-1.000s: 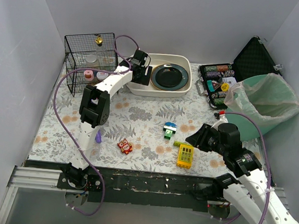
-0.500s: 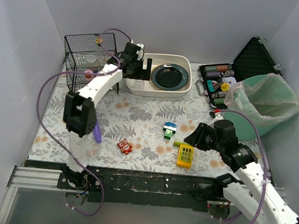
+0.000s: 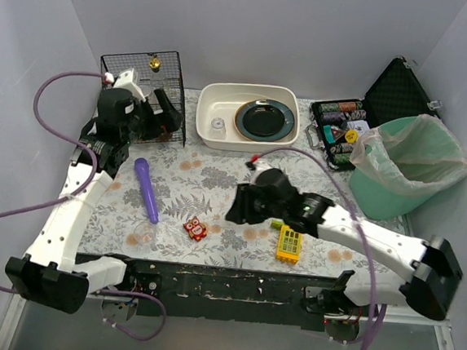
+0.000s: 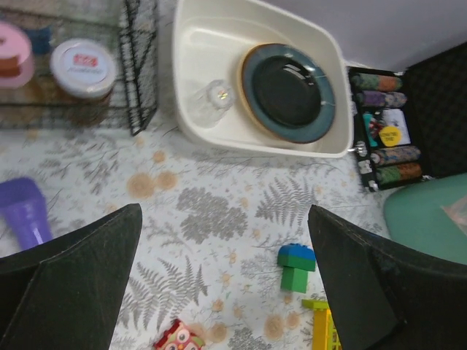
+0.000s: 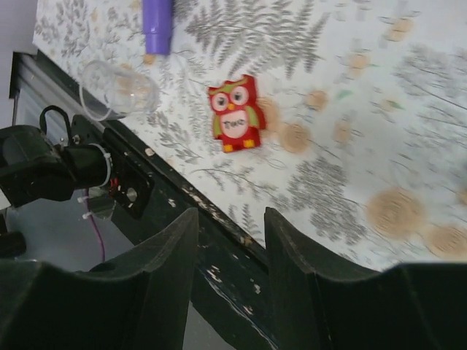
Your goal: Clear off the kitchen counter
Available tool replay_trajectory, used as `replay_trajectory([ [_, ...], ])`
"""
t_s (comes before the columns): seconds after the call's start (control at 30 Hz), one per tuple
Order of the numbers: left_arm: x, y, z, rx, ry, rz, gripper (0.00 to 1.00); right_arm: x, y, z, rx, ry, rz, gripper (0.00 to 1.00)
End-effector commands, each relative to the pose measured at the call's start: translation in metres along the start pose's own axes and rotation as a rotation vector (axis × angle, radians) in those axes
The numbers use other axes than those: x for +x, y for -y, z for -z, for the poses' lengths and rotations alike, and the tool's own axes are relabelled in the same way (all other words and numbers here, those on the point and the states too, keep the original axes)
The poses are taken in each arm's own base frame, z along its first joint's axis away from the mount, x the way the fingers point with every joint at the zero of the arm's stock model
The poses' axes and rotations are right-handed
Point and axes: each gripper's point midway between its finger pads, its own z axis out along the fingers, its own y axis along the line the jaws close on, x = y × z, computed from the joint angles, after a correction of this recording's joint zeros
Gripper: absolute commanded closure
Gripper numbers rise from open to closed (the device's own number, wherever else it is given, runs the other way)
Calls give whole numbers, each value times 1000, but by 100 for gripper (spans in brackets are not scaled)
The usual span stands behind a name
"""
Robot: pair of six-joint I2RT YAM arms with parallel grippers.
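The kitchen counter (image 3: 217,178) has a fern-print cloth. On it lie a purple marker-like stick (image 3: 146,188), a clear glass standing upright, a red owl toy (image 3: 195,228) and a yellow block (image 3: 290,243). My left gripper (image 3: 164,112) is wide open and empty, high beside the wire basket (image 3: 139,89). Its view (image 4: 224,211) shows a blue-green block (image 4: 295,267) and the owl (image 4: 179,339). My right gripper (image 3: 240,207) hangs over the counter's middle, covering that block in the top view. It (image 5: 230,215) is open and empty, over the cloth, with the owl (image 5: 235,114) and glass (image 5: 120,91) beyond.
A white basin (image 3: 249,90) at the back holds a dark plate (image 3: 265,119) and a small glass (image 3: 217,125). The basket holds jars. An open chip case (image 3: 340,127) and a green bin with a plastic bag (image 3: 410,162) stand at the right.
My left arm has pulled back from the basin to the left, beside the basket; a small glass now shows in the basin. My right arm has swung left to the counter's middle.
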Motion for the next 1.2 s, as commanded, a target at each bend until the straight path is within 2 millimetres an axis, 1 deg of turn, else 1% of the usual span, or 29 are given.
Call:
replay_trajectory([
  [0.0, 24, -47, 18, -116, -40, 92, 2, -8, -75, -45, -119, 10, 84, 50],
  [0.07, 30, -59, 24, -141, -47, 105, 2, 4, -89, -74, -103, -55, 113, 49],
  [0.1, 33, -64, 27, -159, -48, 107, 2, 7, -101, -83, -108, -74, 128, 48],
  [0.13, 34, -67, 28, -170, -47, 105, 2, 12, -107, -93, -102, -93, 141, 48],
  [0.2, 37, -69, 31, -178, -48, 105, 2, 11, -125, -108, -113, -94, 152, 45],
  [0.27, 39, -69, 31, -176, -47, 106, 2, 12, -135, -122, -131, -103, 139, 43],
  [0.3, 39, -69, 31, -174, -45, 105, 2, 17, -141, -126, -157, -135, 132, 42],
  [0.33, 39, -69, 31, -173, -46, 104, 2, 19, -146, -131, -173, -148, 127, 42],
  [0.5, 35, -67, 29, -163, -39, 91, 2, 30, -153, -155, -182, -201, 107, 41],
  [0.7, 32, -65, 28, -151, -38, 86, 2, 35, -157, -174, -184, -226, 89, 41],
  [0.83, 32, -65, 27, -147, -40, 85, 2, 36, -161, -184, -190, -233, 84, 41],
  [0.87, 32, -65, 27, -146, -42, 84, 2, 35, -165, -185, -199, -232, 83, 41],
  [1.03, 30, -66, 28, -148, -38, 76, 2, 39, -171, -193, -208, -251, 84, 40],
  [1.17, 31, -66, 28, -146, -41, 74, 2, 45, -170, -199, -200, -272, 82, 37],
])
